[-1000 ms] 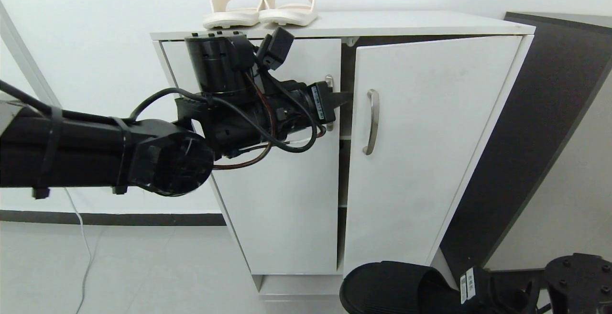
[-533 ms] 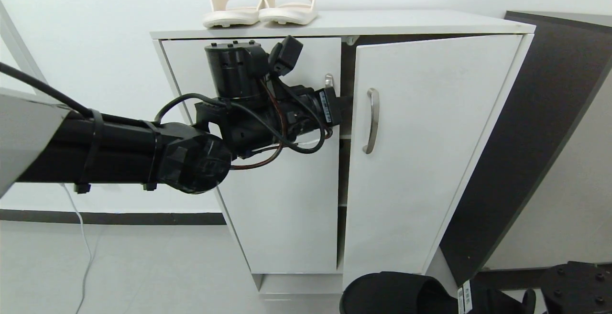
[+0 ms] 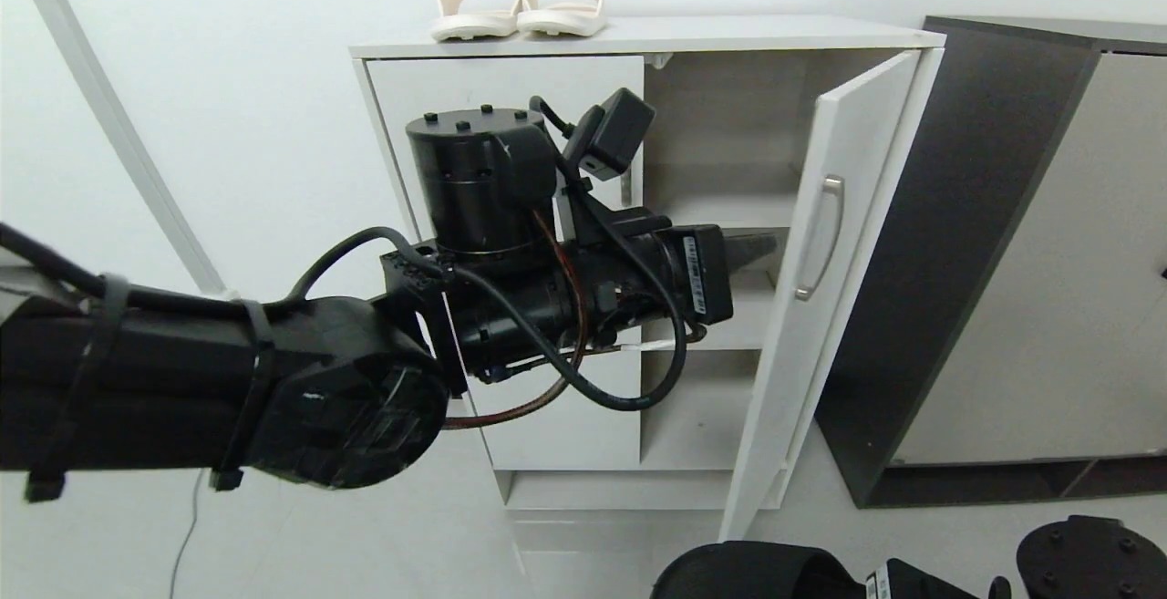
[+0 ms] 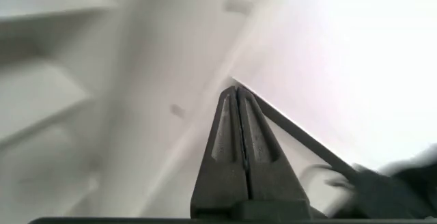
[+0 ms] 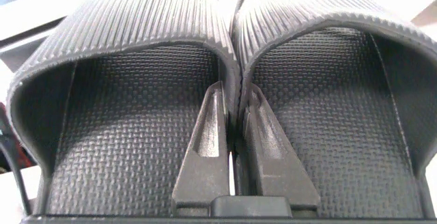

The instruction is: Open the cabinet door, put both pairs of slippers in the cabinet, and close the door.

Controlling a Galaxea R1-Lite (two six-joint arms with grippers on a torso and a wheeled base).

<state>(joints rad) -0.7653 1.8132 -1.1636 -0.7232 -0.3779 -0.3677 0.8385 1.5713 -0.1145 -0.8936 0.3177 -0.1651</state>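
Cabinet door (image 3: 825, 307) open w/ your L gripper (image 3: 764, 245) closed, empty. R gripper (image 5: 233, 94) pinches black slippers (image 5: 130, 142); cream slippers (image 3: 518, 5) on cabinet top (image 3: 748, 31). Neither pr stowed yet.

Bright, even light — soft shadow inside cabinet (image 3: 748, 31), left wrist view glare-washed

The left arm (image 3: 346, 398) covers most of the left cabinet door (image 3: 428, 98). The black slippers (image 3: 757, 572) are cut off by the head view's bottom edge, and the dark cabinet (image 3: 1003, 216) by its right edge. In the left wrist view the shelves (image 4: 48, 94) are blurred.
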